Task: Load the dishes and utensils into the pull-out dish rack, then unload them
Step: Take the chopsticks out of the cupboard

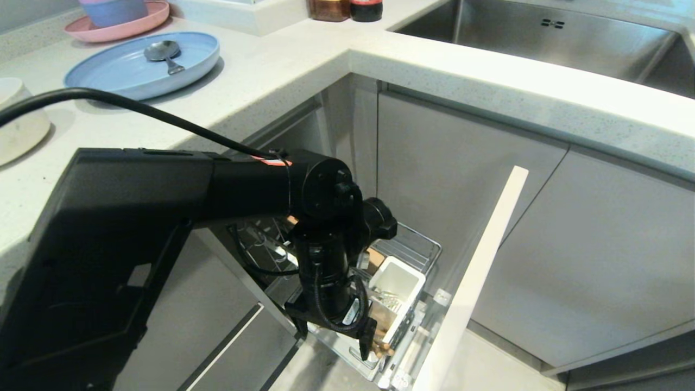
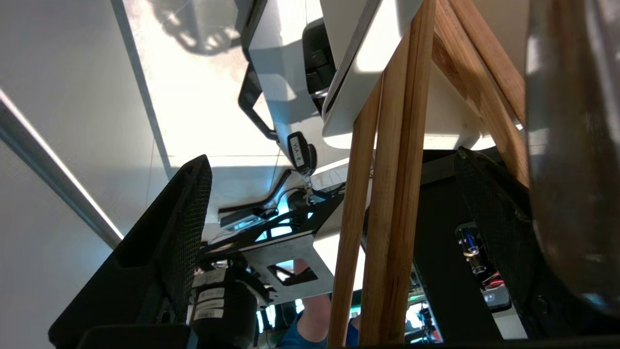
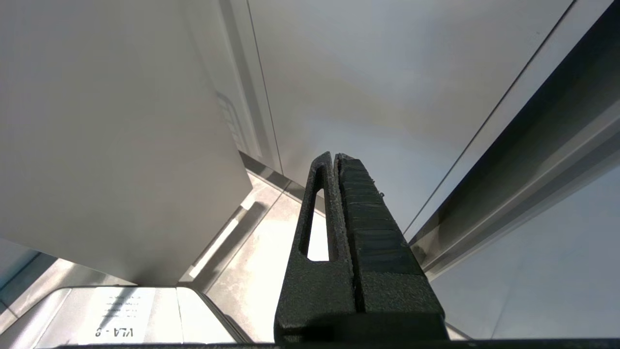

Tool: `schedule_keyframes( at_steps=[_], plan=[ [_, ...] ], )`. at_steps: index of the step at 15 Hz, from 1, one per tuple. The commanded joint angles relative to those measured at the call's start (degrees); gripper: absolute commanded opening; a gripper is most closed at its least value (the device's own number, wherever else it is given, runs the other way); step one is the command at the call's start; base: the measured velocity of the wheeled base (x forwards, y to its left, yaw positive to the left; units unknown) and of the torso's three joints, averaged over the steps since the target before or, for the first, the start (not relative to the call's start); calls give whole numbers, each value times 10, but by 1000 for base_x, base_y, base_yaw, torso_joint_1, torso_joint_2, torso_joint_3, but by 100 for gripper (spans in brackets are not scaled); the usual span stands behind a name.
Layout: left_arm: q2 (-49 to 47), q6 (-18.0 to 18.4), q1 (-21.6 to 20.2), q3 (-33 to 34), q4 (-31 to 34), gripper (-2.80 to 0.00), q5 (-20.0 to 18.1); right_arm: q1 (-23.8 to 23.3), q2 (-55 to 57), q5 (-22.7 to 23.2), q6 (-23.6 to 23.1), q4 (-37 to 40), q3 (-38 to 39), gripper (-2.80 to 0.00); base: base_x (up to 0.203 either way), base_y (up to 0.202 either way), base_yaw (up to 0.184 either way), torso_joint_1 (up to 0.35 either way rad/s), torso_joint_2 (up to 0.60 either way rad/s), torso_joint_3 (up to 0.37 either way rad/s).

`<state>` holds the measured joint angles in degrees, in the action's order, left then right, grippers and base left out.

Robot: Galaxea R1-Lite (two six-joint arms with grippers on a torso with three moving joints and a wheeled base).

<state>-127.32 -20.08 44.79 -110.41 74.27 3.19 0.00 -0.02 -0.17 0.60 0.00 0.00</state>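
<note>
The left gripper [image 2: 334, 218] hangs low over the near end of the pull-out dish rack [image 1: 412, 247], jaws spread wide with the chopsticks [image 2: 382, 203] standing between them, untouched by either pad as far as I can tell. Their long axis runs along the fingers, so closing should catch them. A white utensil bin sits just beyond. The right gripper [image 3: 339, 232], jaws pressed together, is parked by the cabinets. Farther off on the bench [image 1: 282, 70] rests the light-blue plate [image 1: 125, 73].
</note>
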Motion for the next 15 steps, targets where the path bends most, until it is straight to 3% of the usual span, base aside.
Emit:
schedule_keyframes(
  at_steps=[1,7,15],
  plan=[
    [6,2,-1,0,18,0,2,0,0,0,0,0,1,-280,0,0,0,0,0,0],
    [49,7,4,1,38,0,1,0,0,0,0,0,1,-280,0,0,0,0,0,0],
    [23,14,0,0,30,0,-1,0,0,1,0,0,1,-280,0,0,0,0,0,0]
  ],
)
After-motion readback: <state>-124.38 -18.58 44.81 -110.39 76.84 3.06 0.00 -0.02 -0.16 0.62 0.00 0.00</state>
